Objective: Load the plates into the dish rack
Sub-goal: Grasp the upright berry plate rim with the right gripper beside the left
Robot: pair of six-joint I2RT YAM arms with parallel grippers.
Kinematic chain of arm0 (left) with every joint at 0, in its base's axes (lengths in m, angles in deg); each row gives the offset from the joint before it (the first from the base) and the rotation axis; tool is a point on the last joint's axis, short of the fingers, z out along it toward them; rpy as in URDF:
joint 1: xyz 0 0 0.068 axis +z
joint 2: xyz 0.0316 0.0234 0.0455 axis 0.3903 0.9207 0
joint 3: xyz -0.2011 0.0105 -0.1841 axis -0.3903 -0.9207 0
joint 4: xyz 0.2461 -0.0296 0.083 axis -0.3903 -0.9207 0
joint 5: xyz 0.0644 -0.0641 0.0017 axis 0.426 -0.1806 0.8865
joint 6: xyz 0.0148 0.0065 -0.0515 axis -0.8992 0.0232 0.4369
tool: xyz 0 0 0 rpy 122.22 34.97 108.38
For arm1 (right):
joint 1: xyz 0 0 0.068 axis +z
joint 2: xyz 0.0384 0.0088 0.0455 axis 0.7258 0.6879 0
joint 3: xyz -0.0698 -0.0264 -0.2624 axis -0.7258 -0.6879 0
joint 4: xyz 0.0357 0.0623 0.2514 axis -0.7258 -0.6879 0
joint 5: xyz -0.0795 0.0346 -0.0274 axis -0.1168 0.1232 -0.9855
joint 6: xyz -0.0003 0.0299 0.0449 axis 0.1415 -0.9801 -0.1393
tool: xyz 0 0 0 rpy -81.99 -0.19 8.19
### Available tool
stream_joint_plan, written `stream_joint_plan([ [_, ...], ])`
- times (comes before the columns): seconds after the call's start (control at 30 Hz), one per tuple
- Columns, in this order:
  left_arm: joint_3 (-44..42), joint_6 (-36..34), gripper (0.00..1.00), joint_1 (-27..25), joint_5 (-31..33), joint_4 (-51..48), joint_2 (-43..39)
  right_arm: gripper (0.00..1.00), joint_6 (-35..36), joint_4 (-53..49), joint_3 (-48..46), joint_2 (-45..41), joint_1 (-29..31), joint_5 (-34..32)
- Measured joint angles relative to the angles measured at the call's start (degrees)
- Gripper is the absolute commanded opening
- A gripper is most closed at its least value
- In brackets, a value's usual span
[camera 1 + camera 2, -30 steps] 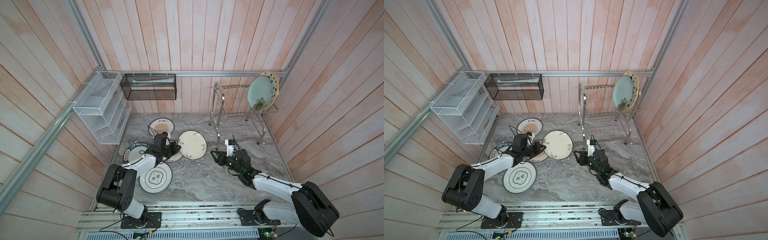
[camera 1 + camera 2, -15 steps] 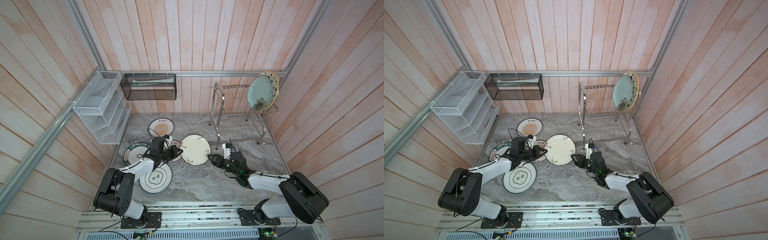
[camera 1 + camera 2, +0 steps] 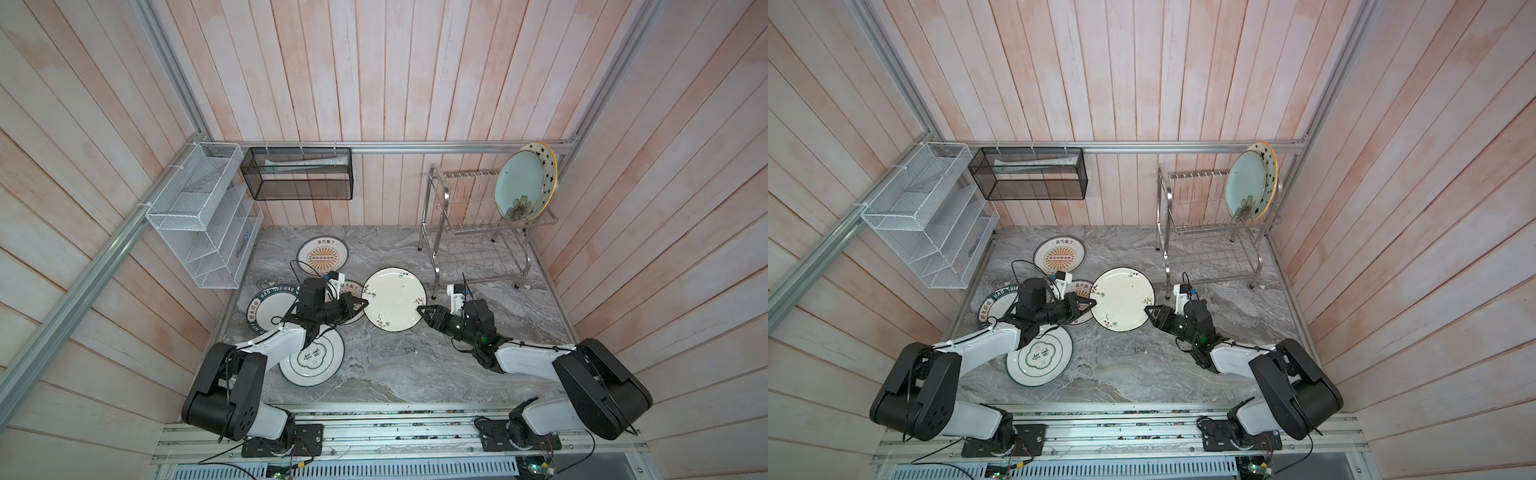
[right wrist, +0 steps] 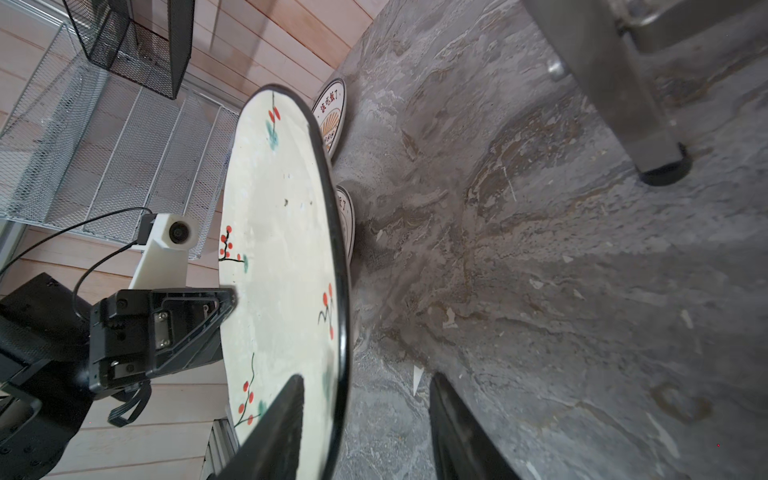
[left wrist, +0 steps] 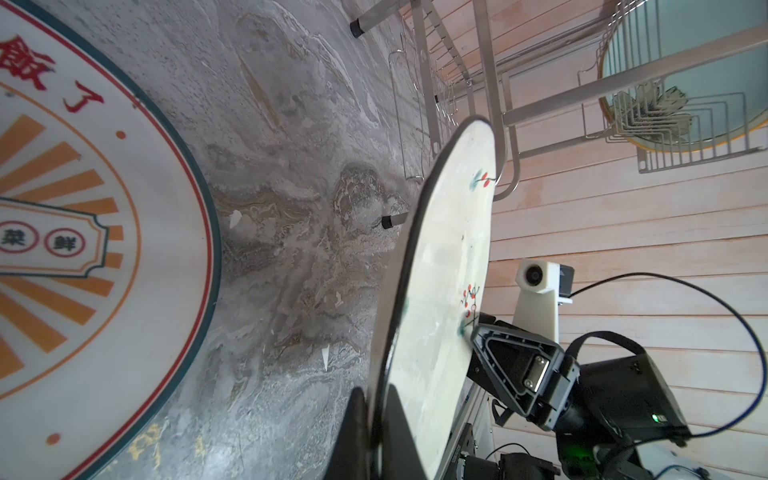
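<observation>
Cream plate (image 3: 394, 299): tilted above the table (image 3: 415, 365), between the arms. It has shifted a little toward the right arm over the last second.
Left gripper (image 3: 363, 304): pinching the cream plate's left rim.
Right gripper (image 3: 419, 311): spread, astride the right rim; a second ago it was just short of it.
Rack (image 3: 478, 262): upper tier holds blue plate (image 3: 519, 183) and starred plate (image 3: 547, 166) upright, at the right end.
Writing: "HAO" on the lettered plate (image 3: 266, 307); red Chinese characters on the sunburst plate (image 3: 323, 258).
</observation>
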Motion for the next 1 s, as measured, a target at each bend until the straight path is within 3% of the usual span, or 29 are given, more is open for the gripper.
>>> stream_joint_plan([
  [0.63,-2.08,3.98,0.0,-3.32,-1.16,10.29,0.5,0.43,-2.19,7.74,3.5,4.0,0.0,8.26],
  [1.0,-2.08,4.33,0.0,-3.41,-1.05,12.35,2.27,0.09,-5.44,10.16,3.54,3.72,-0.76,10.1],
])
